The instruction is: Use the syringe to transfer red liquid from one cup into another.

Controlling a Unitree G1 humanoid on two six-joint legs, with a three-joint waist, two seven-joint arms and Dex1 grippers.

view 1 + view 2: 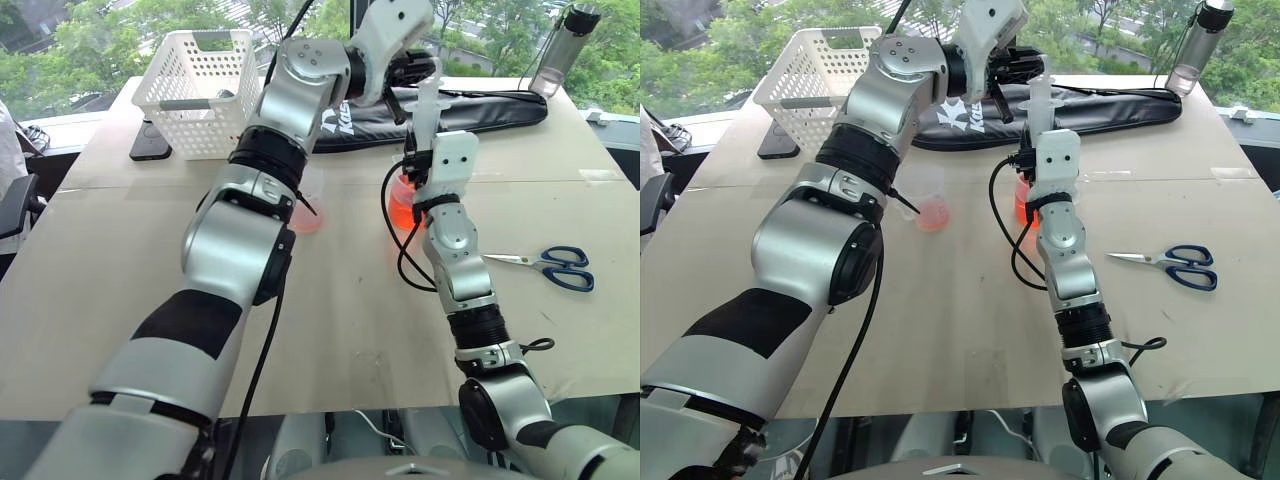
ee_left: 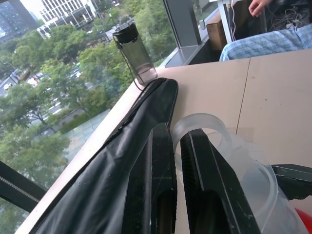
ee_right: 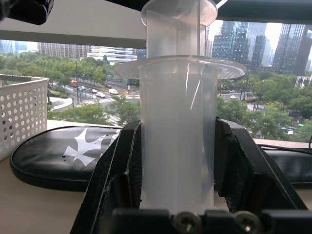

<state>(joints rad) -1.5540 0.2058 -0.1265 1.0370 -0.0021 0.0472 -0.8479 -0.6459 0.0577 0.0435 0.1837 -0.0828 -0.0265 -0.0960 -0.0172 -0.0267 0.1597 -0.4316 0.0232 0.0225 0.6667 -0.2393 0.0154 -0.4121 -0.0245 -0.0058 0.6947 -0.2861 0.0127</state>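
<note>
Right wrist view: right hand (image 3: 178,161) clamped on syringe (image 3: 178,126) barrel, upright over a beaker with red liquid (image 1: 1022,205) on the counter (image 1: 1200,330). Left hand (image 2: 176,180), fingers together, at plunger top. Advice: pull plunger straight along the barrel; keep tip submerged.

High-rise office or lab: window wall (image 3: 73,63) over city towers, paper-covered worktable (image 1: 330,330).

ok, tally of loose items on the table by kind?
Clear plastic beakers holding red liquid: 2
Clear plastic syringe: 1
White perforated plastic basket: 1
Blue-handled scissors: 1
Long black zipped bag: 1
Smoky clear bottle with black cap: 1
Dark phone: 1
Total: 8
</note>
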